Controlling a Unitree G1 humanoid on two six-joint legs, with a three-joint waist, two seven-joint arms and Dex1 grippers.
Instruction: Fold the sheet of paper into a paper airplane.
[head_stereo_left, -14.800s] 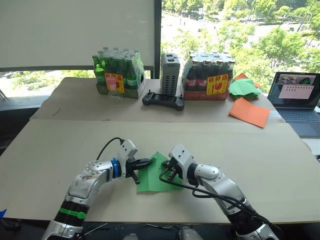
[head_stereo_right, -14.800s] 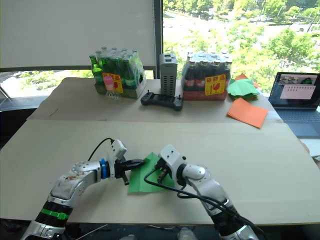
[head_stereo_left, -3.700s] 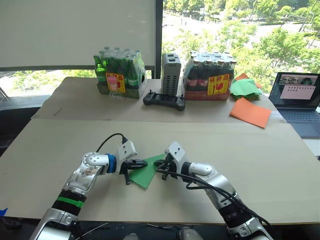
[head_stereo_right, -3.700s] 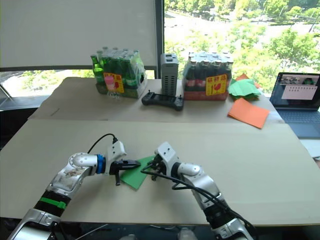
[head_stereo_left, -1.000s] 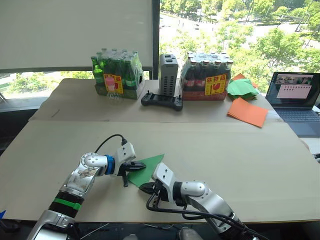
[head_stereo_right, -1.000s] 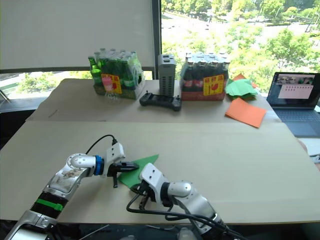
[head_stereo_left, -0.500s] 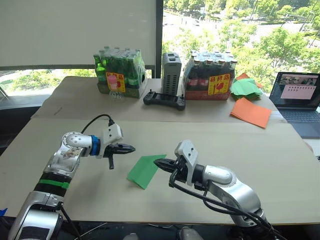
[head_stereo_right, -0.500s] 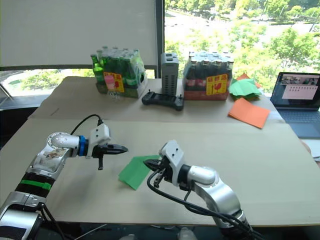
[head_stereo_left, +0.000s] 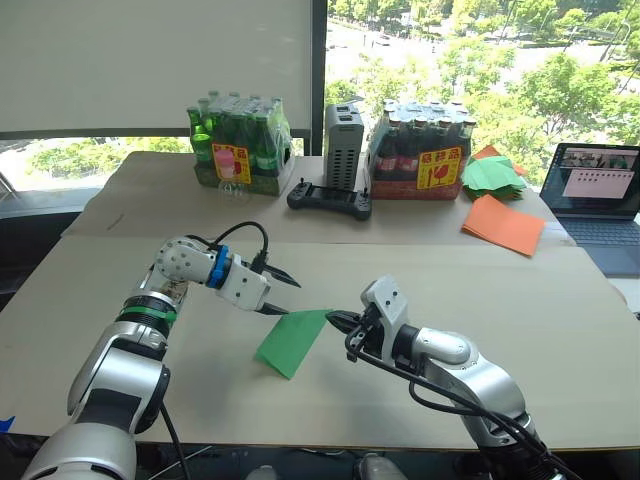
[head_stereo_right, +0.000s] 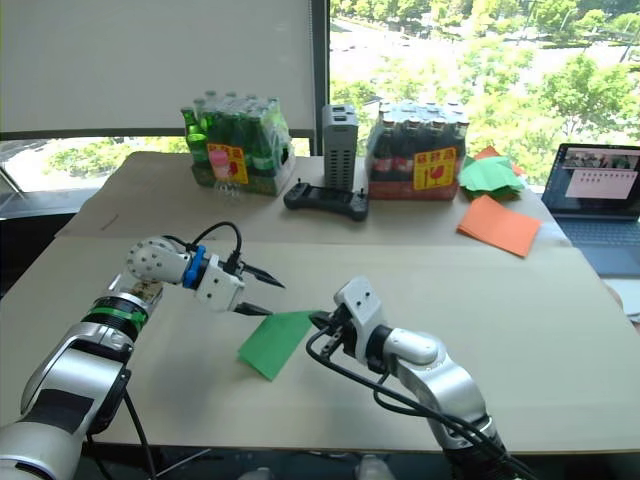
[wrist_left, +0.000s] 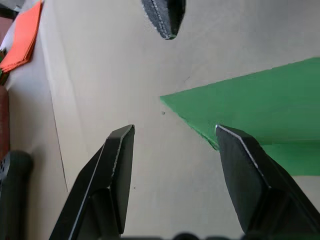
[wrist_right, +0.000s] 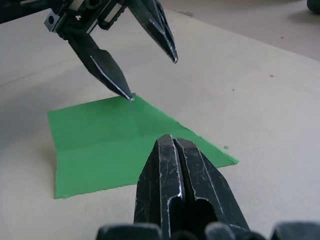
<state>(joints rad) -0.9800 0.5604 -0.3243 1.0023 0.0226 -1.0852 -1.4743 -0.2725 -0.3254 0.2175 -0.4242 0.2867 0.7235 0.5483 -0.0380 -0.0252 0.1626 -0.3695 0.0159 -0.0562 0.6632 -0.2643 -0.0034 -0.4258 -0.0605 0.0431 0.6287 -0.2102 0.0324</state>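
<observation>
Left eye view: sheet of paper (head_stereo_left: 291, 341), partly folded, lies flat on table (head_stereo_left: 560, 330) between arms. Left gripper (head_stereo_left: 277, 296) half open, lower fingertip set on far corner, probably for pinning. Right gripper (head_stereo_left: 337, 321) closed, empty, raised by right corner.

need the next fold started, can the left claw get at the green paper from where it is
Probably yes. The left claw is open, one fingertip already at the paper's far edge. The shut right claw sits at the other corner, apart from it.
</observation>
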